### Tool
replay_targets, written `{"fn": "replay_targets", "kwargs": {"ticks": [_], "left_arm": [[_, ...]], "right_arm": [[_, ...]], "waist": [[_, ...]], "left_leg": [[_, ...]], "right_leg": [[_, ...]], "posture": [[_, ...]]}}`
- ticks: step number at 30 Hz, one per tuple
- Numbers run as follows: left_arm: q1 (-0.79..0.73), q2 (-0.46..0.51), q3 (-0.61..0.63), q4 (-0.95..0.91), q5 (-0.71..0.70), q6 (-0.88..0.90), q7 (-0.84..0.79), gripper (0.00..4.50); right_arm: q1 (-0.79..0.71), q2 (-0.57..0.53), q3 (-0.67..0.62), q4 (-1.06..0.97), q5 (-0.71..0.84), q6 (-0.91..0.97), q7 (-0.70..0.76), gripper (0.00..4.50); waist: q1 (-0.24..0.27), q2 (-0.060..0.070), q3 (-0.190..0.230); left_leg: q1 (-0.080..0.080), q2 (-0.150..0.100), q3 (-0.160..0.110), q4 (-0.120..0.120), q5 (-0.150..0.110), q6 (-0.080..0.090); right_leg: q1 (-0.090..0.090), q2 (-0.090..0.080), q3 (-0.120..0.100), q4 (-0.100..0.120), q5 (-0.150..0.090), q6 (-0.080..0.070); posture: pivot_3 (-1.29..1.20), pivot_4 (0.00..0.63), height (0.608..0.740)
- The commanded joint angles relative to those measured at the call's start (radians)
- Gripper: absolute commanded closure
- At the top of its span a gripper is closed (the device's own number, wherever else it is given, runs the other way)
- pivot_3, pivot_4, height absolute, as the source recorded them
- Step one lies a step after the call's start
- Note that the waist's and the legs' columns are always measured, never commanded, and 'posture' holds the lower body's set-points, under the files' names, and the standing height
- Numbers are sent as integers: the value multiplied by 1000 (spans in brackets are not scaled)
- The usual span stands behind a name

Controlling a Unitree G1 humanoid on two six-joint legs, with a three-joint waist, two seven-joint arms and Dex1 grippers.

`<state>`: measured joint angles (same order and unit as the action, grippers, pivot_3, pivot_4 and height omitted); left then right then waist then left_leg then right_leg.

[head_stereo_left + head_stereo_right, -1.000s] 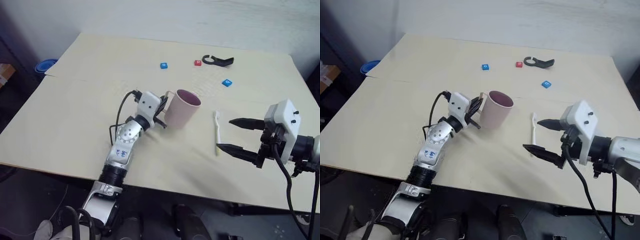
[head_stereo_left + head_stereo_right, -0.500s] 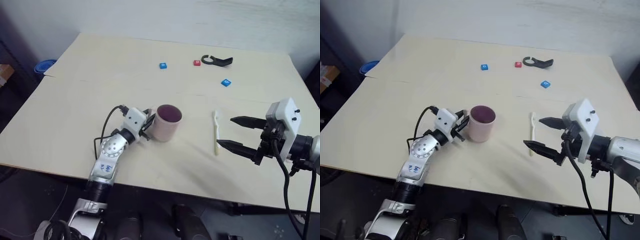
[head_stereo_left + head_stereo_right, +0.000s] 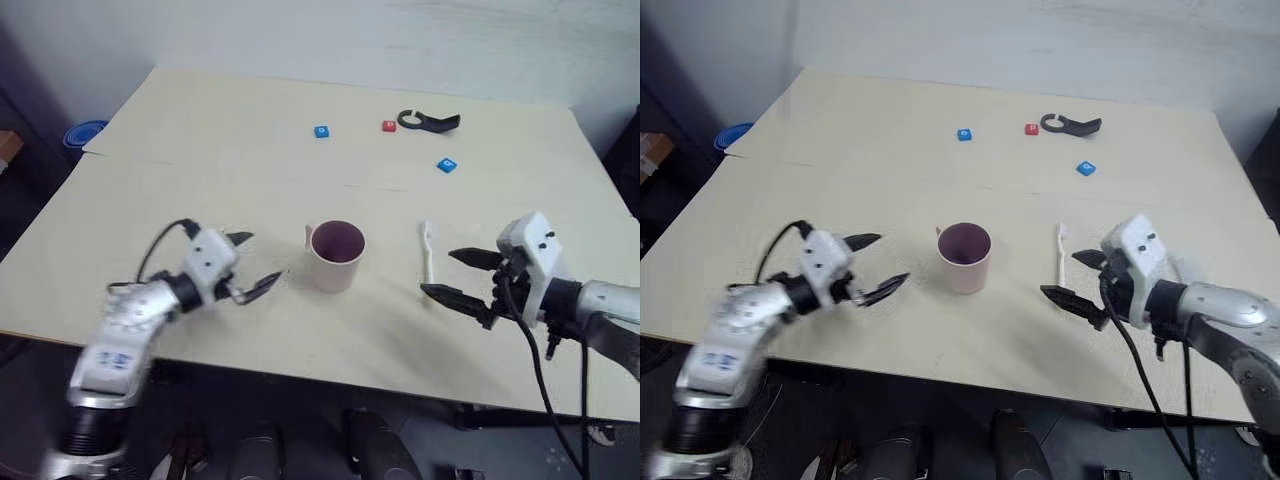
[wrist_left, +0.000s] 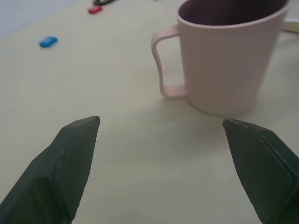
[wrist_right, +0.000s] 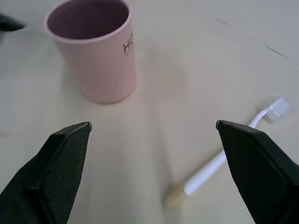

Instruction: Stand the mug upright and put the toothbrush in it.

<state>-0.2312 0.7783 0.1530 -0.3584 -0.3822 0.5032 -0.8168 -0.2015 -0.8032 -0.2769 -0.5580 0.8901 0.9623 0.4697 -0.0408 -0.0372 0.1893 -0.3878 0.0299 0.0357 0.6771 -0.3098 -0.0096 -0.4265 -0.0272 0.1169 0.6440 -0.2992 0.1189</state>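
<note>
The left pincer has been opened wide and drawn back from the mug, which is left standing upright on the counter, mouth up, released and apart from both pincers. The right pincer is held wide and empty just beside the toothbrush, which lies flat to the mug's right. The uprighting is judged done; grasping the toothbrush remains.

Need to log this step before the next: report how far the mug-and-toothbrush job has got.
Done: the pale pink cylindrical mug stands upright on the light wooden table, and the left gripper is open, clear of it. In hand: nothing; the right gripper is open beside the slim white toothbrush. Left: grasp the toothbrush, which lies flat on the table, and put it in the mug.
</note>
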Motion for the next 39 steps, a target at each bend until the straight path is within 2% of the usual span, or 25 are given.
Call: {"fn": "replay_targets", "kwargs": {"ticks": [1, 6, 10, 20, 21, 24, 28, 30, 34, 37, 39], "left_arm": [[-100, 171, 55, 16, -201, 154, -253, 28], [-268, 282, 29, 33, -344, 256, -420, 28], [-303, 335, -32, 13, -322, 205, -530, 28], [-358, 277, -43, 34, -308, 162, -484, 28], [-361, 273, -43, 30, -308, 159, -479, 0], [-394, 246, -56, 41, -298, 158, -448, 0], [-404, 235, -61, 52, -292, 154, -446, 0], [-401, 235, -58, 52, -293, 153, -448, 0], [-403, 226, -56, 65, -285, 144, -444, 0], [-417, 202, -46, 88, -278, 142, -409, 0], [-432, 172, -26, 116, -280, 162, -348, 0]], "right_arm": [[-72, 80, 67, 39, -75, 32, -158, 0], [-214, 167, 137, 207, -226, 60, -306, 0], [-357, 223, 209, 413, -332, 39, -316, 0], [-400, 321, 199, 537, -320, 188, -246, 0], [-401, 328, 197, 540, -326, 189, -245, 407], [-391, 349, 210, 536, -342, 196, -236, 1186], [-379, 352, 207, 520, -359, 204, -226, 2480], [-369, 351, 196, 513, -367, 204, -226, 3257], [-349, 350, 183, 501, -374, 203, -227, 4326], [-338, 340, 185, 472, -393, 170, -232, 4327], [-356, 340, 167, 414, -396, 73, -206, 4327]], "waist": [[-8, 0, 0], [-15, 1, 1], [-24, 2, 1], [-27, 1, 1], [-28, 1, 1], [-35, 1, 1], [-47, 1, 1], [-48, 1, 1], [-45, 1, 1], [-44, 1, 0], [-43, 1, 1]], "left_leg": [[0, 0, 0, 0, 0, 0], [-2, -4, 0, -1, 0, 0], [-3, -4, 3, -5, 0, 0], [-4, 0, 4, -11, 2, -3], [-4, 0, 4, -10, 2, -3], [-3, -1, 4, -9, 2, -3], [0, -1, 4, -10, 2, -2], [1, -1, 4, -10, 2, -2], [1, 0, 3, -10, 2, -2], [1, -1, 3, -9, 2, -3], [1, -2, 3, -9, 2, -2]], "right_leg": [[0, 1, -1, 0, 0, 0], [-1, 1, -3, -3, -1, -2], [-3, 1, -3, -7, -1, -1], [-10, 2, -3, -3, -2, -3], [-10, 2, -3, -2, -2, -3], [-9, 3, -3, -1, -1, -2], [-6, 4, -3, 0, -1, -2], [-6, 5, -3, 0, -1, -2], [-6, 5, -3, 0, -1, -2], [-5, 4, -3, 0, -1, -2], [-4, 3, -3, 0, -1, -2]], "posture": [[0, 150, 740], [0, 150, 740], [0, 150, 740], [0, 150, 740], [0, 150, 740], [0, 150, 740], [0, 150, 740], [0, 150, 740], [0, 150, 740], [0, 150, 740], [0, 150, 740]]}}
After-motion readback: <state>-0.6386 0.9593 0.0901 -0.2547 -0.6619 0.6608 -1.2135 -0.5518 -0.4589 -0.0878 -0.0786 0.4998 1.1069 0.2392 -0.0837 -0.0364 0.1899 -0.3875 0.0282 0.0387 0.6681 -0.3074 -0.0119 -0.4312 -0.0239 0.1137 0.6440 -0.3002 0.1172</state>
